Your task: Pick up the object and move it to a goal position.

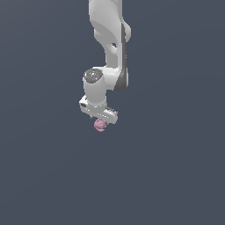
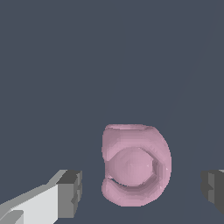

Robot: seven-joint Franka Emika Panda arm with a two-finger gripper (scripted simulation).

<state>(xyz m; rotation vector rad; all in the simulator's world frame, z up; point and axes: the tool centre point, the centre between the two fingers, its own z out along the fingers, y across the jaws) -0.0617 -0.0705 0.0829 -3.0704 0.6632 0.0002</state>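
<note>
The object is a small pale-pink lumpy blob (image 1: 100, 125), seen in the exterior view just under the white gripper (image 1: 100, 121). In the wrist view the object (image 2: 134, 165) lies between the two dark fingertip pads (image 2: 71, 193), with a clear gap on each side. The gripper (image 2: 142, 189) is open around it, not touching it. The white arm comes down from the top of the exterior view and hides the fingers there.
A plain dark grey-blue surface (image 1: 176, 176) fills both views. Nothing else shows on it.
</note>
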